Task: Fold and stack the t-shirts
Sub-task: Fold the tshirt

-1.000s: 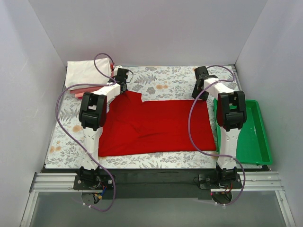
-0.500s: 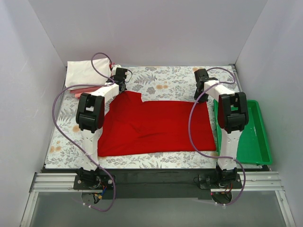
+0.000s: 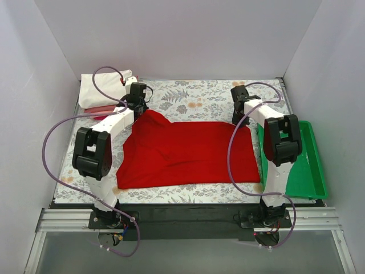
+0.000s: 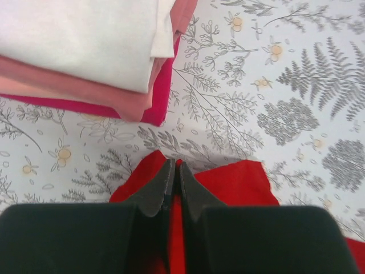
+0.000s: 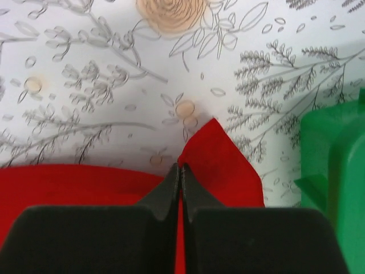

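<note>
A bright red t-shirt (image 3: 188,153) lies spread across the flowered tablecloth. My left gripper (image 3: 138,105) is shut on its far left corner (image 4: 239,182), and that corner is lifted a little off the cloth. At the far right corner (image 5: 219,165), my right gripper (image 3: 239,114) is shut on the red t-shirt too. A folded stack of t-shirts (image 3: 102,91) sits at the back left, white on top (image 4: 80,40), with salmon pink (image 4: 85,94) and crimson (image 4: 157,105) layers beneath.
A green plastic tray (image 3: 305,165) stands along the right edge of the table, close to the right arm; its corner (image 5: 336,154) shows in the right wrist view. White walls enclose the table on three sides.
The right gripper has closed on the shirt's far right corner. The left arm has swung left and toward the front, raising the far left corner and bunching the cloth there.
</note>
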